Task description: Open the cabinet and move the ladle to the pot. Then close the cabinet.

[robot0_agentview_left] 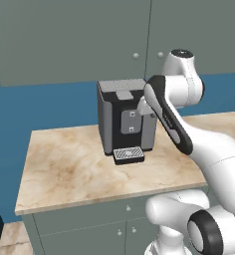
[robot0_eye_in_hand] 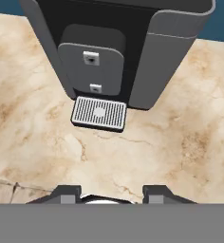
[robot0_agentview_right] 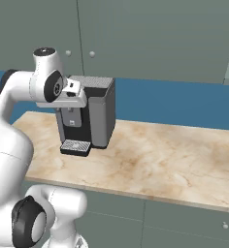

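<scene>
Two flat grey-green cabinet point(robot0_agentview_left: 79, 40) doors

Cabinet point(robot0_agentview_left: 89, 40): flat grey-green doors, each with a pale round knob point(robot0_agentview_left: 136, 56). Wall point(robot0_agentview_left: 40, 109): solid blue. Counter point(robot0_agentview_left: 69, 169): beige marble with brown veining, over grey-green drawer fronts point(robot0_agentview_left: 89, 219). Coffee machine point(robot0_agentview_left: 124, 117): black body, grey side panels, and a grey perforated drip tray point(robot0_eye_in_hand: 99, 113) in a black frame.

One coffee machine point(robot0_agentview_left: 125, 119) (two cabinet knobs point(robot0_agentview_left: 136, 56)).
</scene>
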Robot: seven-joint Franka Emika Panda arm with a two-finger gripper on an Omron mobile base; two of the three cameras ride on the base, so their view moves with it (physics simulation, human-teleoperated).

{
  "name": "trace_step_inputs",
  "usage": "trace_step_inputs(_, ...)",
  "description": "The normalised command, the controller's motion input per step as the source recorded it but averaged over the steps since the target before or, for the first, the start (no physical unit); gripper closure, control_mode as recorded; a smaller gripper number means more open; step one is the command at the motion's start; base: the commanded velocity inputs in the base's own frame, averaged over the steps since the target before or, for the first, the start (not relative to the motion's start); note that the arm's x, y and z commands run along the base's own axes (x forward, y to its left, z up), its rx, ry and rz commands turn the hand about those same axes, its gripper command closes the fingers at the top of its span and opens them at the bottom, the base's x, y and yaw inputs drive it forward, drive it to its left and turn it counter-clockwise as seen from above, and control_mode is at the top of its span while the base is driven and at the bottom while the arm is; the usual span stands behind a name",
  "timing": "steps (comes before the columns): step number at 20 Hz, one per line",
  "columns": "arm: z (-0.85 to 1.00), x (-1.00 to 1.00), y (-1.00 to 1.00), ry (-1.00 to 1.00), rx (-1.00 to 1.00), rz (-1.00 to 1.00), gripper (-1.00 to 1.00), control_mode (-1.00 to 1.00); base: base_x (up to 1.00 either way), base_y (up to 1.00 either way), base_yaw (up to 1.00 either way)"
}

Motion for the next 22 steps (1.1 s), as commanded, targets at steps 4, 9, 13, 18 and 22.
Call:
trace_step_inputs(4, 0.02, -0.19, 0.08, -0.05, 0.00, 0.00, -1.00, -1.00, 0.00, 0.00, 0.00)
trace_step_inputs(9, 0.49, -0.29, 0.18, -0.24, 0.00, 0.00, -1.00, -1.00, 0.00, 0.00, 0.00)
trace_step_inputs(13, 0.63, -0.14, 0.06, -0.23, 0.00, 0.00, -1.00, -1.00, 0.00, 0.00, 0.00)
trace_step_inputs(18, 0.54, -0.01, 0.00, -0.12, 0.00, -0.01, -1.00, -1.00, 0.00, 0.00, 0.00)
trace_step_inputs(22, 0.52, 0.00, 0.04, -0.03, 0.00, -0.02, -1.00, -1.00, 0.00, 0.00, 0.00)
